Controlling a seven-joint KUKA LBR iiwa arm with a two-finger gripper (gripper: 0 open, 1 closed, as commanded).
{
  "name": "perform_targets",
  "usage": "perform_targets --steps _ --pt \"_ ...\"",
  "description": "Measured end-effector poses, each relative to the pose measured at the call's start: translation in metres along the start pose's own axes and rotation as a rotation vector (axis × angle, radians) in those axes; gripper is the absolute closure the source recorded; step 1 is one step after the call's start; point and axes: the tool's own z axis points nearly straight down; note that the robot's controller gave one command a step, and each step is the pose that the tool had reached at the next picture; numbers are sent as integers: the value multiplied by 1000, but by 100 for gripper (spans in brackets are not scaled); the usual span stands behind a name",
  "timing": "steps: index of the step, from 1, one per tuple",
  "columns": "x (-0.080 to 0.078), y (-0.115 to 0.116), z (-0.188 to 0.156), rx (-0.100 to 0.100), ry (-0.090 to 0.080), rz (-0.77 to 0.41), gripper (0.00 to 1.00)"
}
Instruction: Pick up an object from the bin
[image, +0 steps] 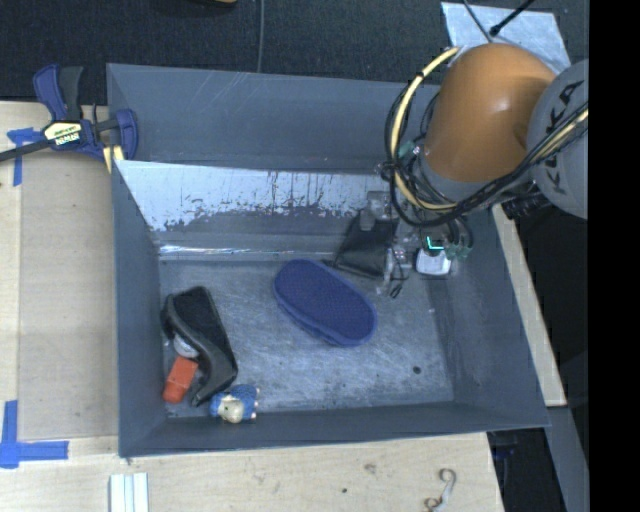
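My gripper (368, 252) hangs low over the back right of the bin floor, under the arm's orange cover. Just to its left and front lies a dark blue oval pouch (324, 302), flat on the floor; its upper right end is close to the gripper, and I cannot tell whether they touch. A black, flat object shows at the gripper's fingers.
By the left wall lies a black curved tool with an orange end (197, 344). A small blue and cream toy (233, 405) sits in the front left corner. The arm and its cables reach in over the right wall.
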Motion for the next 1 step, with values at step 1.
perform_targets --steps 1 --pt "25 -13 138 0 2 45 0"
